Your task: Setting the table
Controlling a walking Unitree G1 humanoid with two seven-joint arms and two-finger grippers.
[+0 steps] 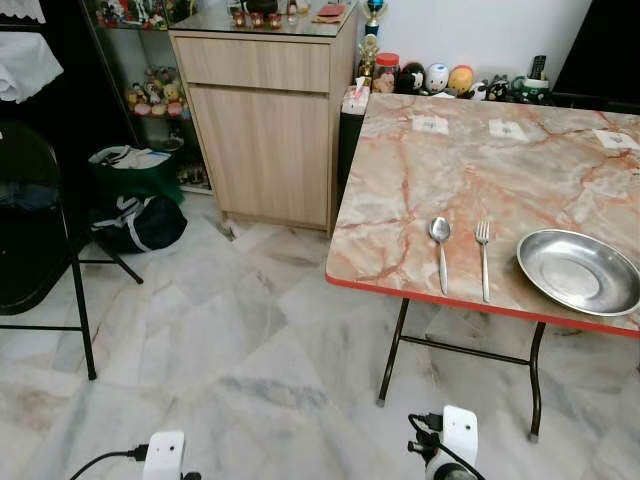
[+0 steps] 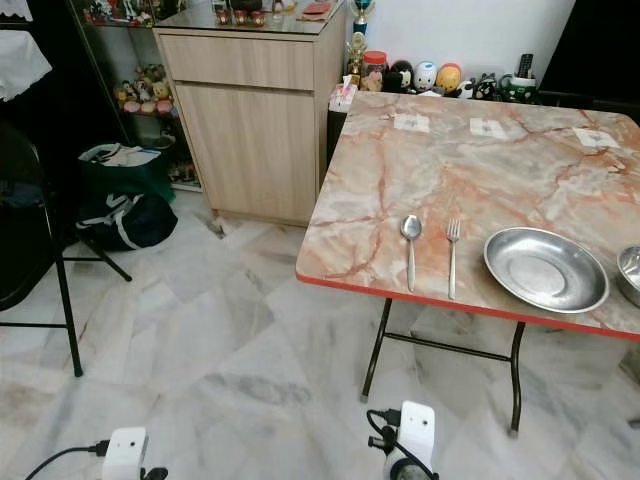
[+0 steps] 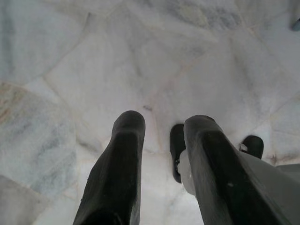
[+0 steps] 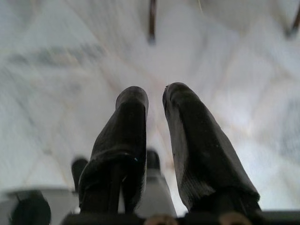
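Note:
A marble-patterned table (image 1: 470, 160) with a red edge stands ahead on the right. Near its front edge lie a spoon (image 1: 440, 240) and a fork (image 1: 483, 250) side by side, handles toward me. Right of the fork sits a shallow metal plate (image 1: 578, 270), and a metal bowl's rim (image 2: 632, 272) peeks in beyond it. Both arms hang low over the marble floor, their white wrists (image 1: 165, 455) (image 1: 458, 435) at the lower frame edge. My left gripper (image 3: 164, 126) is open and empty. My right gripper (image 4: 155, 101) is shut with only a slim gap and holds nothing.
A wooden cabinet (image 1: 265, 120) stands at the table's far left corner. A black folding chair (image 1: 35, 230) is at my left, with dark bags (image 1: 140, 220) behind it. Figurines (image 1: 440, 78) line the wall and paper cards (image 1: 430, 124) lie on the table's far side.

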